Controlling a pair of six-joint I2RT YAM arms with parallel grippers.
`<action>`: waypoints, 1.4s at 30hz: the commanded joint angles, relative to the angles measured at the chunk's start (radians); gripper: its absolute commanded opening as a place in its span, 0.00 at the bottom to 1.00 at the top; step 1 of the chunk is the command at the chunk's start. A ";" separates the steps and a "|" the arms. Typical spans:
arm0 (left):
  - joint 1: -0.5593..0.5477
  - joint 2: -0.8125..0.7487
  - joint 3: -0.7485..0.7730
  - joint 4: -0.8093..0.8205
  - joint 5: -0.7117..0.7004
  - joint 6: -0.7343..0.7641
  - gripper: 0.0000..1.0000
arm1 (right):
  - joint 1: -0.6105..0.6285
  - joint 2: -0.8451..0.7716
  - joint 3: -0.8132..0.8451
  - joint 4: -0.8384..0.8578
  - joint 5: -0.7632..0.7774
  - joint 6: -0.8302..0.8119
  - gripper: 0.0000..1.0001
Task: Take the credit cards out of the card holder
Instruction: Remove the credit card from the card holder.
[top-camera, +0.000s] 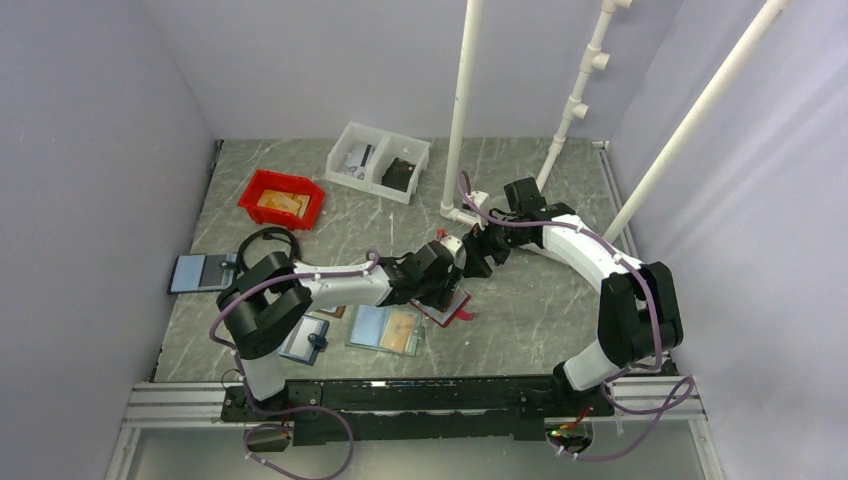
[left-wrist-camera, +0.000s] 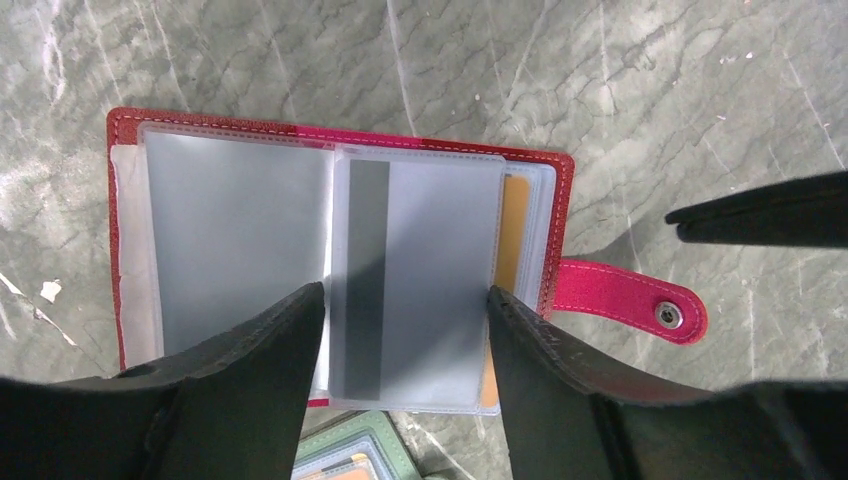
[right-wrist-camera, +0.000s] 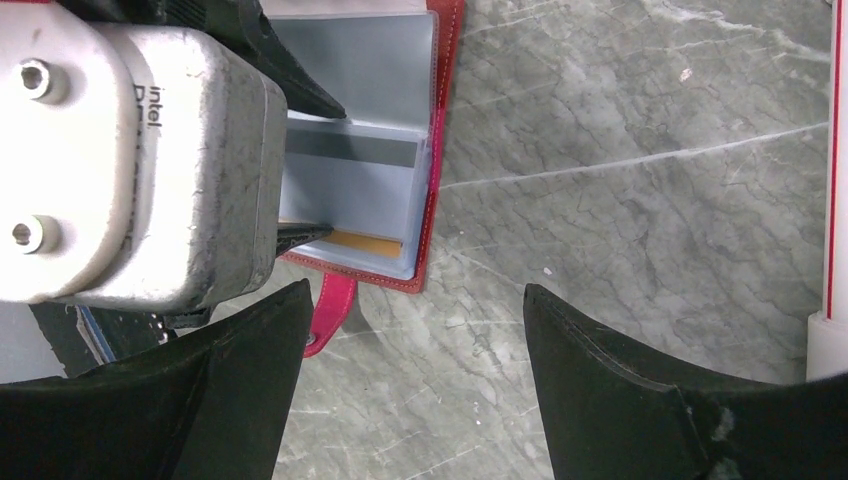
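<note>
card holder (left-wrist-camera: 235, 230) open flat, mid-table (left-wrist-camera: 650, 90) toward near edge, long axis and pink tab (left-wrist-camera: 620, 300) pointing near-right | left gripper (left-wrist-camera: 405, 300) released, jaws astride grey striped credit card (left-wrist-camera: 420, 250) in tab-side page | right gripper (right-wrist-camera: 415, 295) released, over table beside the tab

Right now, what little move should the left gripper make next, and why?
Probably close the left gripper on the grey striped card, ready to pull it out. The gripper is open and straddles that card, which is tucked in a sleeve of the open card holder. The right gripper is open, holding nothing.
</note>
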 joint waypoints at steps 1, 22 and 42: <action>-0.004 -0.013 -0.014 -0.016 -0.048 -0.006 0.64 | -0.003 0.003 0.039 0.002 -0.017 0.004 0.79; 0.147 -0.165 -0.181 0.178 0.252 -0.126 0.51 | -0.003 0.006 0.039 -0.009 -0.044 -0.004 0.78; 0.191 -0.165 -0.263 0.212 0.260 -0.180 0.12 | 0.053 0.228 0.049 0.043 -0.160 0.140 0.58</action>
